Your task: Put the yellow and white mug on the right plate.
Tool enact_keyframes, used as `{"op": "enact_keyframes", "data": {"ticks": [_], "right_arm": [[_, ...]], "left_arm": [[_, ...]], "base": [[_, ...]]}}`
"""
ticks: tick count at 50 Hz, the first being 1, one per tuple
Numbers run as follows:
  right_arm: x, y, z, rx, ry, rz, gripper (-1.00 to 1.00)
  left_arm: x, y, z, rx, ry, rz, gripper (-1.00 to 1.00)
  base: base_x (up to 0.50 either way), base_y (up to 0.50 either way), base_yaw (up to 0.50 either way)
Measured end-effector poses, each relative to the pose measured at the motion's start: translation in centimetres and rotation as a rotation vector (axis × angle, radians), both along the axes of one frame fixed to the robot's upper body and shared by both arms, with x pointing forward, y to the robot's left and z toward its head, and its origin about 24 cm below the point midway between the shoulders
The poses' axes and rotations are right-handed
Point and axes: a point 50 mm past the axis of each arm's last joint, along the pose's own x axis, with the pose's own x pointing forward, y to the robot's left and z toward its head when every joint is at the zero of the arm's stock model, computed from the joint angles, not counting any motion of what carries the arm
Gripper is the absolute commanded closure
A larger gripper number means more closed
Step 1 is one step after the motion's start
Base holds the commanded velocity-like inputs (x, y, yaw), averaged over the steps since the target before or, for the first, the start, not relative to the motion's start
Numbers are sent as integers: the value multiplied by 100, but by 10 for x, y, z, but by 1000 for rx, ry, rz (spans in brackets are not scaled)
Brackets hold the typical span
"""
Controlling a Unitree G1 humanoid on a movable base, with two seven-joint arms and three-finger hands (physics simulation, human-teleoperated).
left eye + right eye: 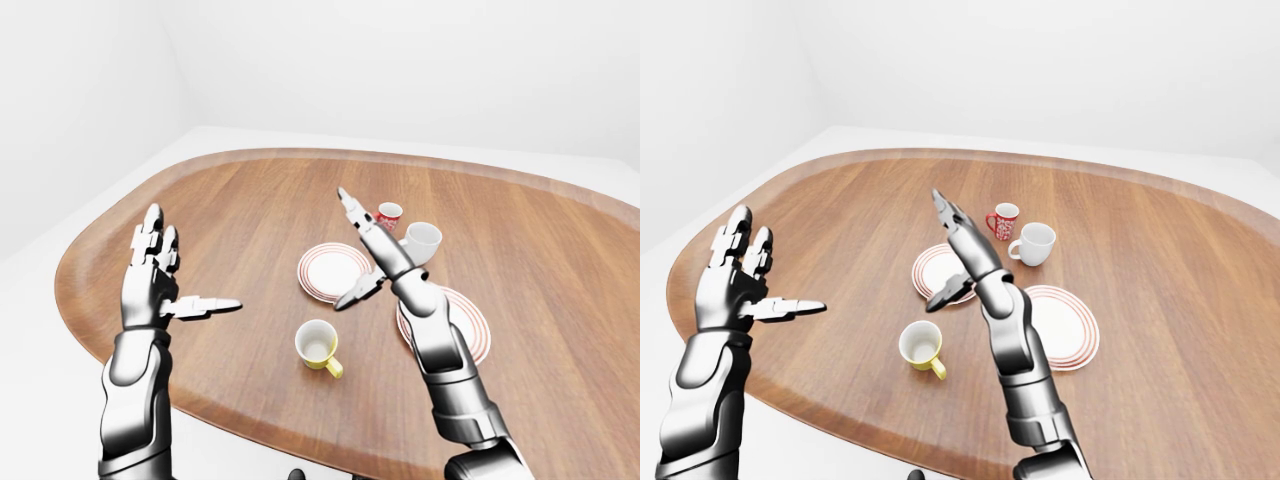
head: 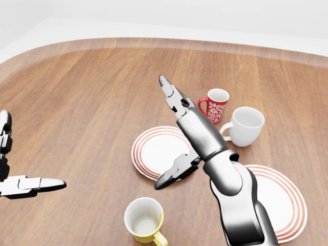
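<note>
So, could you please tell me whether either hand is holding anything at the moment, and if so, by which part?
Nothing is held. Both the left hand and right hand are open in the air, and the yellow and white mug sits untouched on the table.

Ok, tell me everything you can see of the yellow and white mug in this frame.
The yellow and white mug stands upright on the wooden table, near the bottom of the head view. It is yellow outside, white inside, glossy like glazed ceramic, and looks empty. Its handle points toward the lower right. It sits below the left plate and left of the right plate, on neither. Nothing touches it but the table; the right hand hangs open above the left plate.
</note>
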Motion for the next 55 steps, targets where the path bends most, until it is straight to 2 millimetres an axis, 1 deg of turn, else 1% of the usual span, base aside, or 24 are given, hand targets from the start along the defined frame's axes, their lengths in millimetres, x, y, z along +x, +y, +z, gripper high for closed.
{"op": "enact_keyframes", "data": {"ticks": [8,13,22,36,55], "right_arm": [[-1,2,-2,-6,7,2,-100],[-1,3,-4,-9,11,1,-100],[1,2,-9,-29,24,-12,-100],[5,6,-31,-109,92,-35,-100],[-8,20,-45,-204,104,-20,-100]], "left_arm": [[5,14,-10,-18,50,35,-100],[9,22,-21,-29,104,56,-100],[13,31,-33,-46,161,83,-100],[13,35,-35,-56,171,92,-100],[12,35,-33,-54,164,93,-100]], "base": [[0,0,0],[0,0,0],[0,0,0],[0,0,0],[0,0,0]]}}
